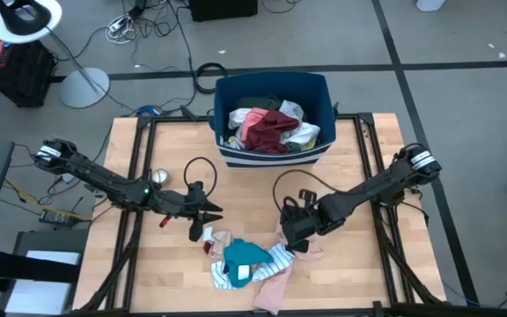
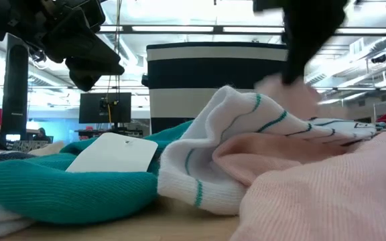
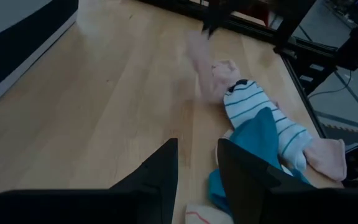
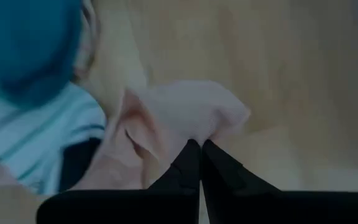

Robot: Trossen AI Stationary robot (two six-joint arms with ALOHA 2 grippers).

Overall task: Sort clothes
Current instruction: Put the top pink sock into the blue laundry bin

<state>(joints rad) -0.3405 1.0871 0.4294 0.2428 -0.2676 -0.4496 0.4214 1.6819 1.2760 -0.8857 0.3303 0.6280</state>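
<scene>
Right pincer (image 4: 199, 144) pinched shut — left pincer (image 3: 196, 163) parted.

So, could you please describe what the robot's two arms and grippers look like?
Both arms are dark, slim and jointed, each with a white band near the shoulder end. Black cables loop beside them. The left gripper and right gripper have black, flat, tapering fingers.

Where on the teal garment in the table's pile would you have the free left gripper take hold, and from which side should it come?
Grip the teal garment at its raised fold on top of the pile, coming straight down from above. It lies uppermost, over the striped garment, so a pinch there should lift it alone. The left gripper, open, hovers just beside it. The right gripper is shut on the pink garment.
</scene>
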